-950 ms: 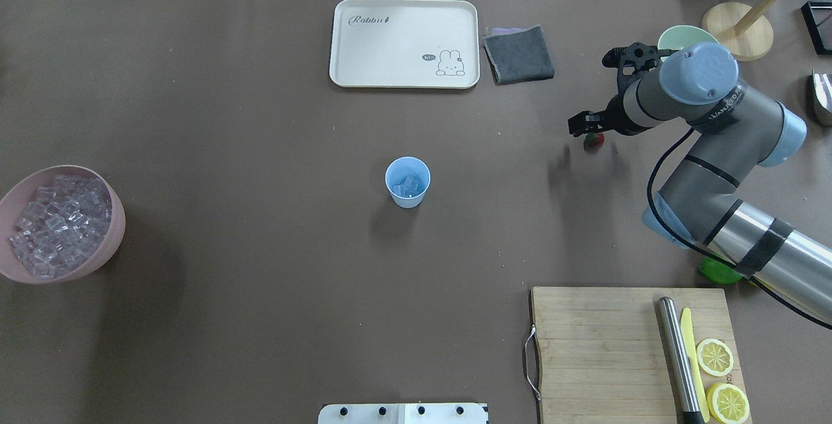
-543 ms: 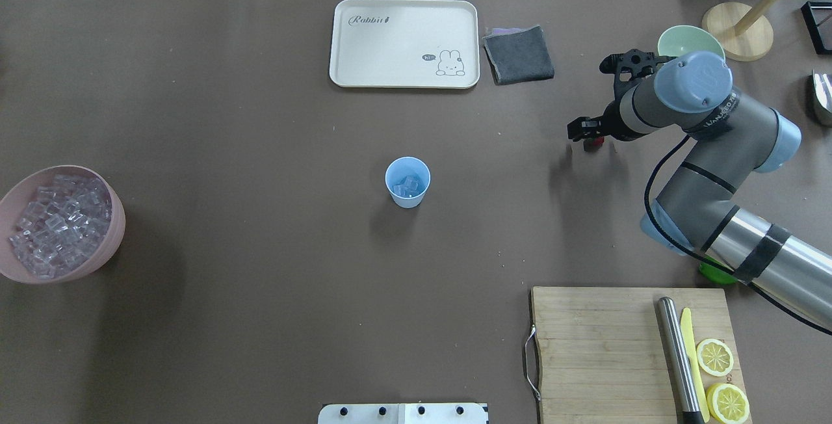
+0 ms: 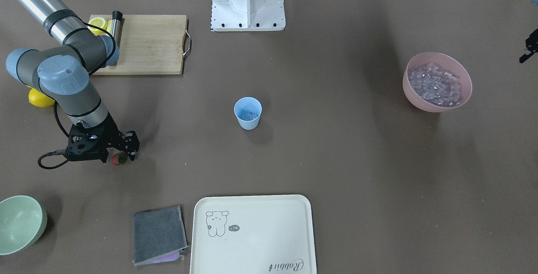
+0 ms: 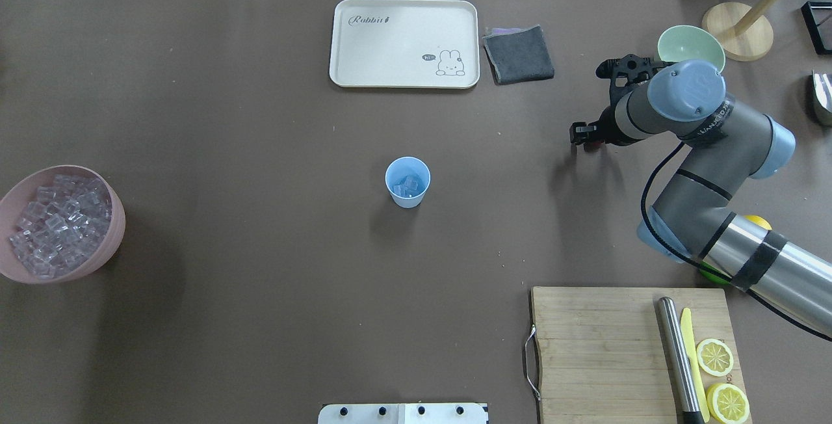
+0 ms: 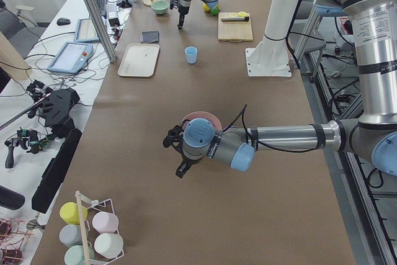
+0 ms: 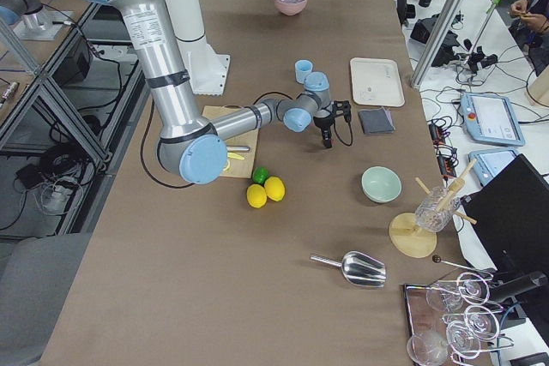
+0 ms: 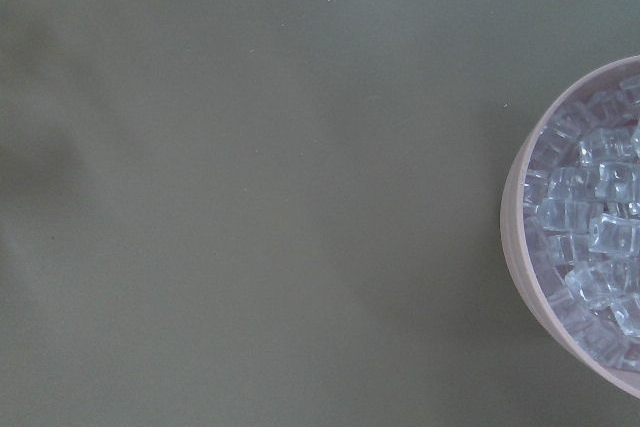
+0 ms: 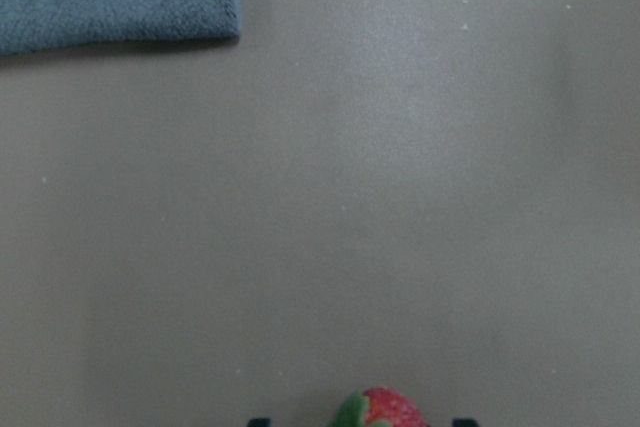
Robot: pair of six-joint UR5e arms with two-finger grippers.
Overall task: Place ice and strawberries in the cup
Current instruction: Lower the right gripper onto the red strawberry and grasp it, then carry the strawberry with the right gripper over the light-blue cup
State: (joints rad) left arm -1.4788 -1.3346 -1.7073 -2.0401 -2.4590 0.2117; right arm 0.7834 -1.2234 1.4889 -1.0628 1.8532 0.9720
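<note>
Strawberry on table, between the spread fingers of right gripper, gaps both sides, unpinched. Red, green cap at 9 o'clock in wrist view. Cup holding ice, well apart at 8 o'clock overhead. Left gripper near pink bowl; can't tell its grip.

Silver-tubed right arm banded with black tape; dark grey joint housings, faint white lettering on one. Round pale-blue joint cap dotted with small screws. Thin black cable. Black skeletal right gripper. Same silver, grey and blue on left arm. White boxy base pedestal, black bolts along foot.
</note>
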